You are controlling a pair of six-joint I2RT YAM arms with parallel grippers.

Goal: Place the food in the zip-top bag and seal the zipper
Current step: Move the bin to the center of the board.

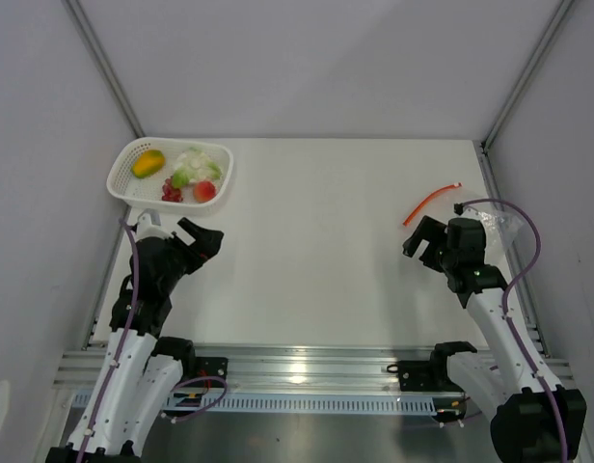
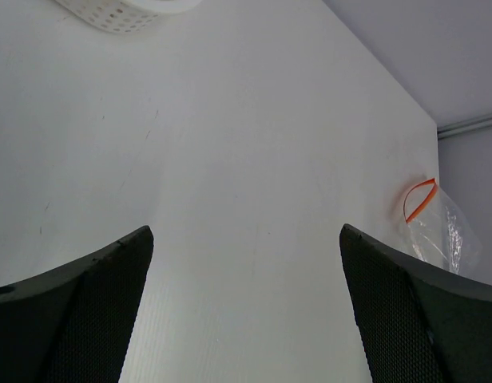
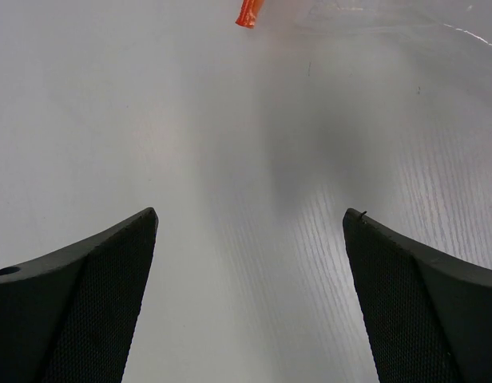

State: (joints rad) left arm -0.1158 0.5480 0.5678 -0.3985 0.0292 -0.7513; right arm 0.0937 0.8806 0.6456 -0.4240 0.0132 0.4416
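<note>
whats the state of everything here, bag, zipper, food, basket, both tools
zip-top bag: empty
zipper: unsealed, mouth looped open
food: all in the basket
basket: upright, holding the food
left tool: open, empty
right tool: open, empty

The white plastic mesh basket [image 1: 119, 185] sits far left, the clear crinkly bag [image 1: 501, 227] far right; bare white table [image 1: 316, 241] lies between.

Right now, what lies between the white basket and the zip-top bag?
Nothing: only bare table stretches from the white basket to the zip-top bag, as the top external view shows.
</note>
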